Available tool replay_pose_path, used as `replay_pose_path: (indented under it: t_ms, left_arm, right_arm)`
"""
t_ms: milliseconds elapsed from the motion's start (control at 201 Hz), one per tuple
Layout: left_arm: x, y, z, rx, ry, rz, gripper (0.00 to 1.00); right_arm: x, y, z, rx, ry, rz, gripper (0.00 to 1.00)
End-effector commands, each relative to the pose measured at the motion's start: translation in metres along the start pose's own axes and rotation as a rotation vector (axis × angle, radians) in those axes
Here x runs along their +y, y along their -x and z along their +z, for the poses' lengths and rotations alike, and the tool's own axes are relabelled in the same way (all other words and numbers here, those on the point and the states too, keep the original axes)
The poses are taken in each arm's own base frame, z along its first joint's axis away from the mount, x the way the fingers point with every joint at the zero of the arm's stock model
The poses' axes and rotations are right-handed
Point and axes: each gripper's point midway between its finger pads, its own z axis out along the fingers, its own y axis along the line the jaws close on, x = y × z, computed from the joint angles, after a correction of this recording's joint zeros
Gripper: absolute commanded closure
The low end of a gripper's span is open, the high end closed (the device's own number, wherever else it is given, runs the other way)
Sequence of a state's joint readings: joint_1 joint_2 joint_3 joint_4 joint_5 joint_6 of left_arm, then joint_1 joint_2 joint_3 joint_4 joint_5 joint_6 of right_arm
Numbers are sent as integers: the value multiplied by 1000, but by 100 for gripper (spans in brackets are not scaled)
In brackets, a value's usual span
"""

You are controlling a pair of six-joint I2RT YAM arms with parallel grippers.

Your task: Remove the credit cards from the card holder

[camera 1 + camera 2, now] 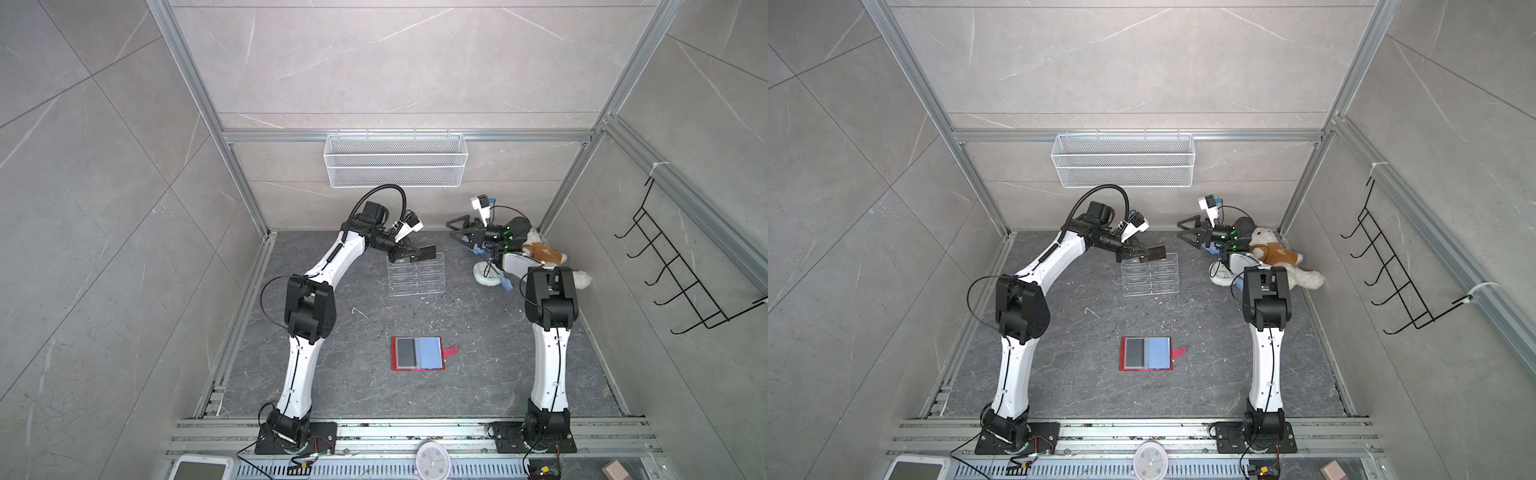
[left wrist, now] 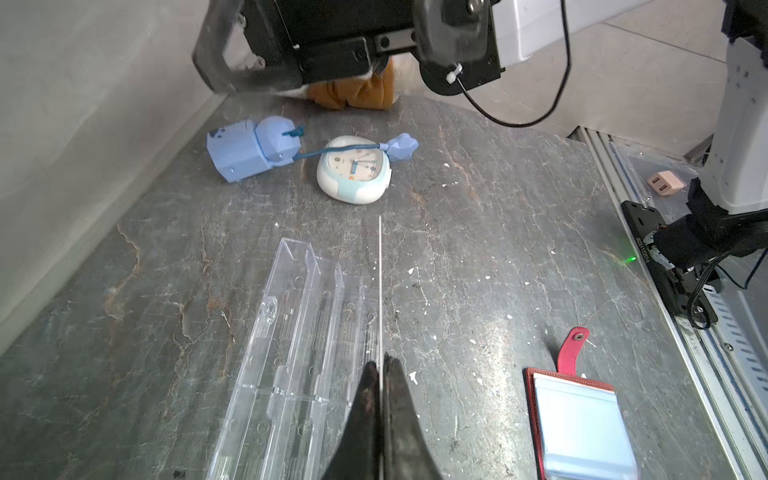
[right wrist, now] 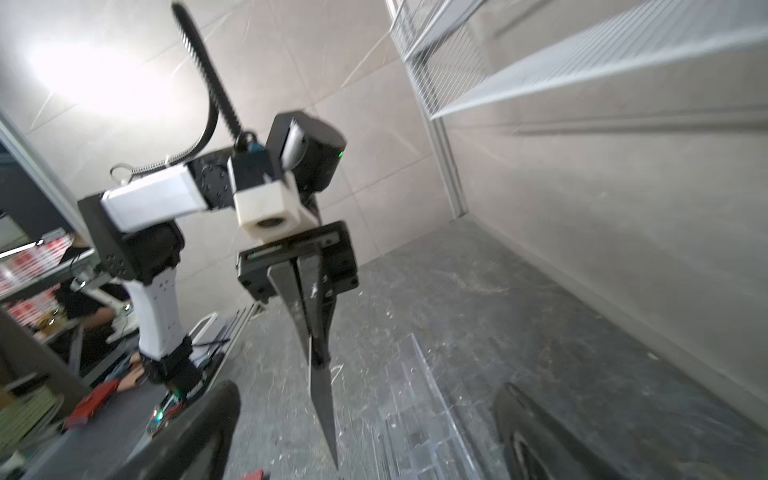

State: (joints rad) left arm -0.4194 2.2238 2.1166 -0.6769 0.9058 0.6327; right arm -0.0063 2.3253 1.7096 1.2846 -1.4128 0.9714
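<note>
My left gripper is shut on a thin black credit card, held well above the clear acrylic stand. In the left wrist view the credit card shows edge-on between the closed fingertips of the left gripper. The red card holder lies open mid-floor, with a dark card in its left sleeve and a pale blue page on the right. My right gripper hangs open and empty at the back right, facing the held card.
A white clock, a blue toy and a plush bear lie at the back right, under the right arm. A wire basket hangs on the back wall and a black hook rack on the right wall.
</note>
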Motion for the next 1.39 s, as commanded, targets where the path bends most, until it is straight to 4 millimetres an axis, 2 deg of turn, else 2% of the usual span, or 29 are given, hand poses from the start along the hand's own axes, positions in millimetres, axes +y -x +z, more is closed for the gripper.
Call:
replay_pose_path:
  t_ms: [0,55,139,194,239,274,309,403,503,582,747,816,921,1015,1145,1389]
  left_arm:
    - [-25,34,-31,-29,50,133,100]
    - [-33,36,-39,-26,73,149,100]
    - [-44,38,-51,-27,109,162,100]
    - [-53,38,-59,-29,133,175,100]
    - [-59,40,-65,-33,149,186,100]
    - [-64,40,-68,-33,156,186,100]
    - [-69,40,-72,-36,160,186,100]
    - [-79,40,-79,-33,168,184,100]
    - [-89,40,-85,-42,175,189,100]
    - [-96,40,-89,-56,184,196,100]
    - [-109,34,-95,-53,191,192,100]
    - [-113,31,-97,-50,199,192,100]
    - [-118,29,-99,-49,207,197,100]
    - [-122,28,-100,-48,205,192,100]
    - [-126,26,-100,-41,202,190,100]
    - [-128,18,-97,-26,197,174,100]
  right_arm:
    - [24,55,-12,-152,-45,28,0]
    - [22,61,-13,-168,-68,86,0]
    - [10,60,-16,-171,-176,144,0]
    - [-2,45,-18,-116,-295,209,0]
    - [-13,30,-28,-55,-473,209,0]
    - [-16,11,-32,48,-591,209,0]
    - [-17,1,-35,142,-685,201,0]
    - [-16,-1,-43,190,-809,230,0]
    - [-4,-2,-38,240,-853,215,0]
    - [1,-23,-35,342,-905,232,0]
    - [2,-63,-34,443,-980,308,0]
    - [-1,-81,-30,487,-1008,327,4]
    - [-12,-98,-33,507,-1070,386,9]
    - [-22,-114,-27,555,-1082,411,18]
    - [-34,-135,-18,616,-1077,448,25]
    - [-56,-148,-4,635,-1101,458,36]
